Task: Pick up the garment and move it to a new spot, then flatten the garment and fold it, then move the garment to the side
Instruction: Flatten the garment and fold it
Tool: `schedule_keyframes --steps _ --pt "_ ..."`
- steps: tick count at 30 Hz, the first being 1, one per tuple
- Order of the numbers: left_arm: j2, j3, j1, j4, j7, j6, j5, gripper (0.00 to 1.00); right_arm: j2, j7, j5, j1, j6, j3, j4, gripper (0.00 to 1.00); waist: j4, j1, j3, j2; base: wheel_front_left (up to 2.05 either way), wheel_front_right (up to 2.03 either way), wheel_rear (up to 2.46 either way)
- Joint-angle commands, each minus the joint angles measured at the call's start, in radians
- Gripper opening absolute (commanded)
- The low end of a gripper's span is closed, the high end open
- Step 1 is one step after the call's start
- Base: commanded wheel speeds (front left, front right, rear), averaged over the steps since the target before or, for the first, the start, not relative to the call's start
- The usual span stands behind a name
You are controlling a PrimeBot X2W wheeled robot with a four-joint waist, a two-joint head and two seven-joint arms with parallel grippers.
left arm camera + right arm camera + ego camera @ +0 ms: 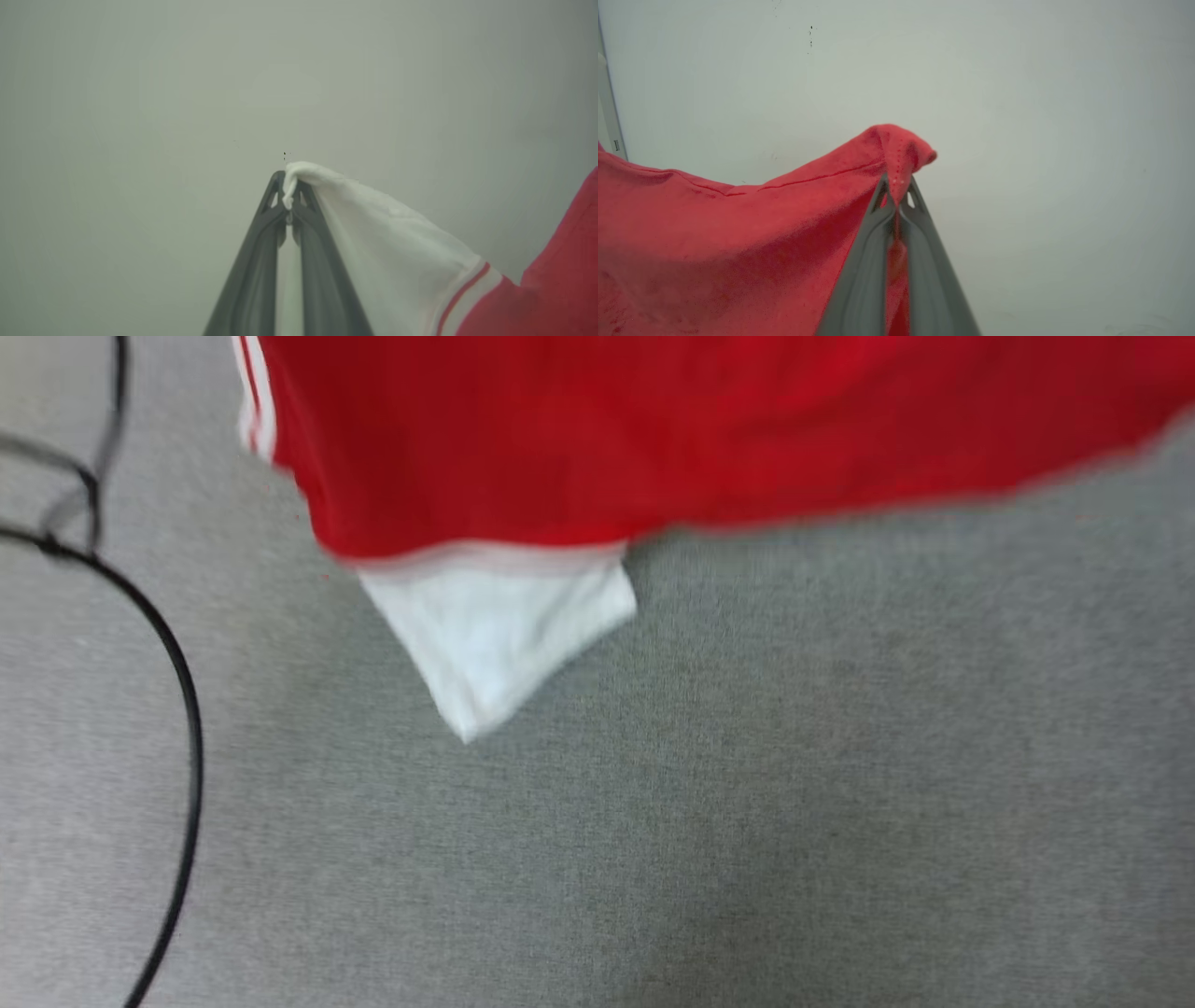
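Note:
The garment (pixel 597 439) hangs as a broad red sheet across the top of the head view, above the grey carpet, with a white sleeve (pixel 495 625) drooping from its lower edge. In the left wrist view my left gripper (pixel 288 196) is shut on the white sleeve fabric (pixel 387 242), with striped trim and red cloth to the right. In the right wrist view my right gripper (pixel 896 196) is shut on a bunched red corner of the garment (pixel 901 144), and the rest of the cloth sags to the left. The letters and number are hidden.
A black cable (pixel 177 709) curves over the grey carpet (pixel 747 821) at the left of the head view. Both wrist views face a pale wall (pixel 1017 116); a white vertical frame edge (pixel 607 107) stands at the far left of the right wrist view.

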Motion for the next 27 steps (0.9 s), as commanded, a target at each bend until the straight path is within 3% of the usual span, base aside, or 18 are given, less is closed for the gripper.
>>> schedule_keyframes --steps 1,7,16,22,27 --pt "-0.008 -0.002 -0.054 0.037 -0.008 -0.009 0.007 0.00 0.011 -0.015 -0.015 -0.070 -0.001 0.008 0.040 0.00 -0.005 -0.0002 0.096 0.0000 0.00 0.00 0.00" --pt "-0.040 -0.020 -0.257 0.189 -0.032 -0.043 0.027 0.00 0.026 -0.066 -0.068 -0.304 -0.001 0.055 0.205 0.00 -0.003 -0.0002 0.153 0.0000 0.00 0.00 0.00" --pt "-0.073 -0.035 -0.513 0.431 -0.094 -0.078 0.059 0.00 0.065 -0.226 -0.108 -0.597 -0.001 0.156 0.498 0.00 -0.010 -0.0002 0.194 0.0000 0.00 0.00 0.00" --pt "-0.089 -0.058 -0.552 0.560 -0.138 -0.103 0.061 0.00 0.076 -0.312 -0.085 -0.647 -0.001 0.211 0.634 0.00 -0.011 -0.0002 0.221 0.0000 0.00 0.00 0.00" --pt "-0.086 -0.065 -0.479 0.633 -0.192 -0.118 0.048 0.00 0.078 -0.372 -0.053 -0.588 -0.001 0.277 0.715 0.00 -0.012 -0.0002 0.228 0.0000 0.00 0.00 0.00"
